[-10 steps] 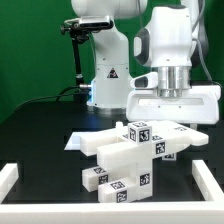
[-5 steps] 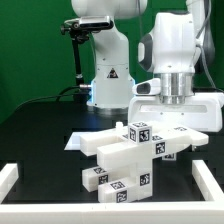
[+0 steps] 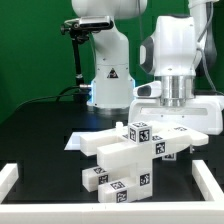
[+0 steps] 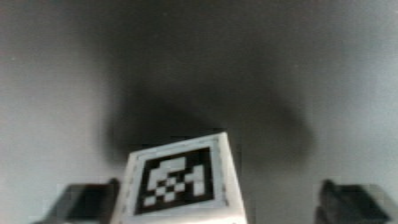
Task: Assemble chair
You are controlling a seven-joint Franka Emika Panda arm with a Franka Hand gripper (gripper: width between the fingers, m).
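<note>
From the exterior view, the chair sits on the black counter as a cluster of white blocks and slabs with black-and-white tags, near the front rail, partly joined and not yet chair-shaped. The arm hangs over the cluster's side toward the exterior view's right, and its tool is low, close above the counter behind the blocks there. Its fingers are hidden behind the wide hand and the blocks, so from here I cannot tell whether it touches or holds anything. I judge the step to be an alignment around one block; the next move likely calls for a careful closing of the fingers on that block without nudging its neighbours.

In the wrist view, a tagged white block lies between two dark fingertips, which stand well apart with a clear gap to the block only on the right: the tool is spread wide and grips nothing.
</note>
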